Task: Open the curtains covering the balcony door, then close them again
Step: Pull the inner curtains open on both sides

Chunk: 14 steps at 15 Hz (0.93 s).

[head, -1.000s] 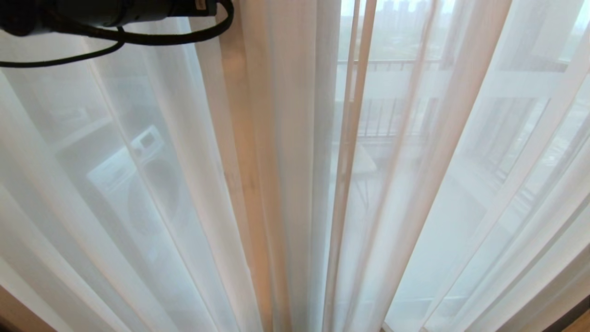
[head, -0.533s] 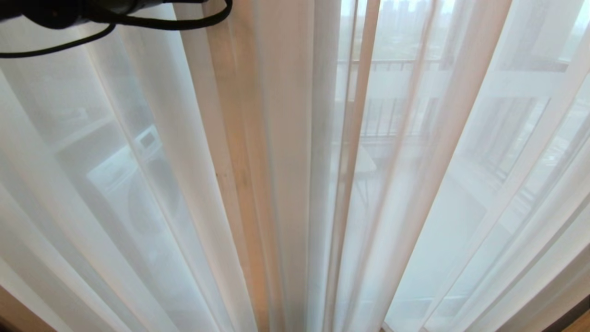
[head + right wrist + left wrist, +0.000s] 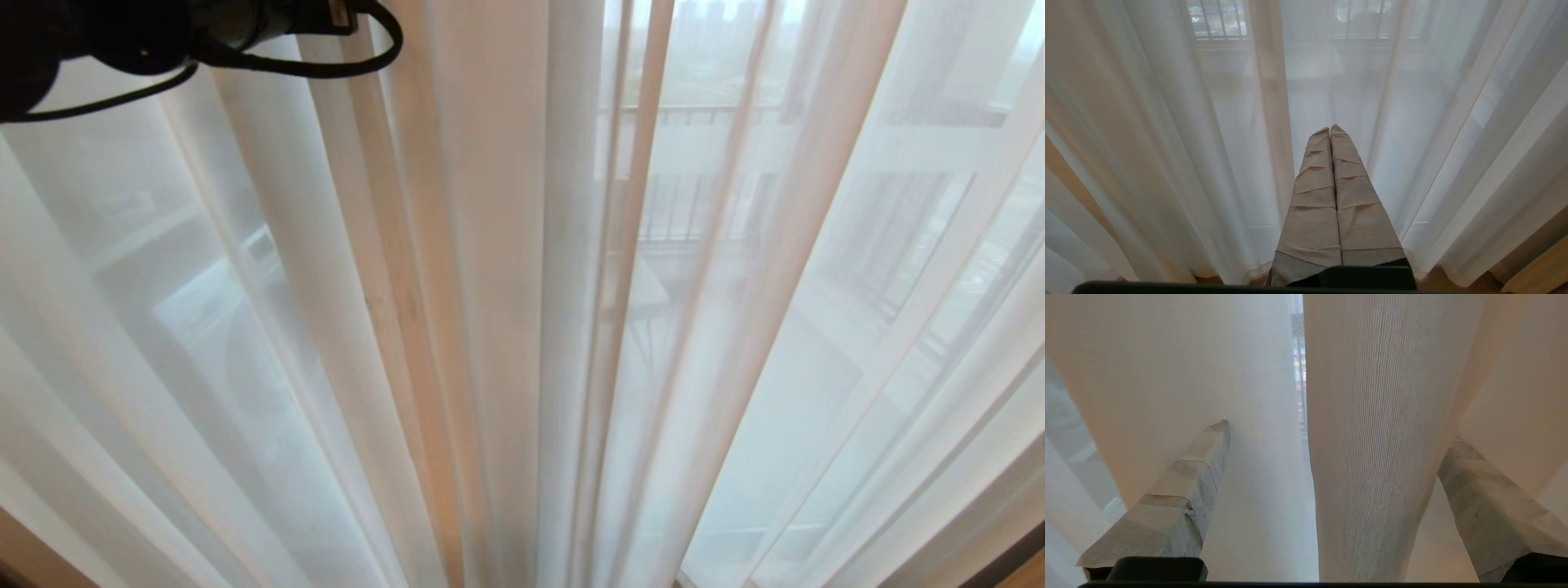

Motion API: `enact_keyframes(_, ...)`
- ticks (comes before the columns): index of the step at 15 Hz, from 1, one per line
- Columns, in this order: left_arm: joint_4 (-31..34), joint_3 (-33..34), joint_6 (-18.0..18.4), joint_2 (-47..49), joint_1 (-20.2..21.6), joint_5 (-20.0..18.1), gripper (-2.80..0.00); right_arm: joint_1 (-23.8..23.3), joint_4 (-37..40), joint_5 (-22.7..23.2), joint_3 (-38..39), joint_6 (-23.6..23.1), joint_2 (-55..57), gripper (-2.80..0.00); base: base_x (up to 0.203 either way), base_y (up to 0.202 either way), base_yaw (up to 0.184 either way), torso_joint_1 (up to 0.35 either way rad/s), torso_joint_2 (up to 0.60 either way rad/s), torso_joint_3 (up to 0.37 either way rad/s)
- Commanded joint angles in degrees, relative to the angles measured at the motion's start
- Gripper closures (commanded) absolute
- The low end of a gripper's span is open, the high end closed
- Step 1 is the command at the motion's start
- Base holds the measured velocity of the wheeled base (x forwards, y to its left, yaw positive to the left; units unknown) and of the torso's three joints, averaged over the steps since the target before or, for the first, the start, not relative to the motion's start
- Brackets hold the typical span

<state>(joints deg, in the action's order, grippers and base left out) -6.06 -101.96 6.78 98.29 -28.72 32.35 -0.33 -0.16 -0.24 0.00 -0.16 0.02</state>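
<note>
A: Where are the curtains [image 3: 506, 327] seen?

B: The whole head view is filled by them. They are thin and white, and they hang in long folds. They are drawn shut in front of the balcony door [image 3: 931, 114], which is seen only dimly through the cloth. A railing [image 3: 694, 204] is seen through them too.

A: How is the left end effector [image 3: 1331, 433] held?

B: It is held wide open, high up at the left. A thick fold of curtain is set between its two fingers [image 3: 1188, 486], but the fold is not squeezed. Whether the cloth is touched by the fingers cannot be told.

A: And the right end effector [image 3: 1330, 130]?

B: It is shut tight, with its taped fingers pressed together. Nothing is held in it. It is pointed at the curtains, down low near the floor [image 3: 1535, 273].
</note>
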Motion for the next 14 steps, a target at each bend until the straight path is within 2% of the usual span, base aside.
enact_keyframes(1, -0.18, -0.08, -0.01, -0.02, 1.90, 0.24, -2.80, -0.02, -0.09, -0.02, 0.00, -0.02, -0.02, 0.00, 0.000, 0.000, 0.000, 0.000, 0.00, 0.000)
enact_keyframes(11, -0.21, 0.28, -0.71, -2.13, 10.83, -0.26, -2.80, -0.02, -0.02, -0.02, 0.00, -0.02, -0.02, 0.00, 0.000, 0.000, 0.000, 0.000, 0.00, 0.000)
enact_keyframes(14, -0.18, 0.36, -0.71, -2.07, 11.23, -1.01, -2.80, -0.02, -0.02, -0.02, 0.00, -0.02, -0.02, 0.00, 0.000, 0.000, 0.000, 0.000, 0.00, 0.000)
